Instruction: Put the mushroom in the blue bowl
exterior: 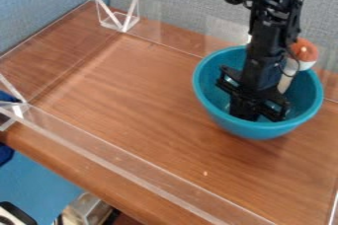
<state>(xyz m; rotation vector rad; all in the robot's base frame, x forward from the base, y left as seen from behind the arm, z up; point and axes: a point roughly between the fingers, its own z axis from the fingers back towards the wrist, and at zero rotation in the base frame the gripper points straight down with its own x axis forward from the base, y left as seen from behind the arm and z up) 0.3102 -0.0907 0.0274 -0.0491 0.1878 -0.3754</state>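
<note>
The blue bowl (294, 122) stands at the right of the wooden table. My gripper (252, 98) reaches down inside it, black fingers close together above the bowl's floor and shut, with nothing visible between them. The mushroom (302, 52) sits inside the bowl, leaning against its far right wall. Only its orange-brown cap and a bit of cream stem show past the arm, which covers the rest.
A low clear acrylic wall (106, 155) runs along the front and sides of the wooden table (119, 86). A small clear stand (119, 17) sits at the back left corner. A grey backdrop rises behind.
</note>
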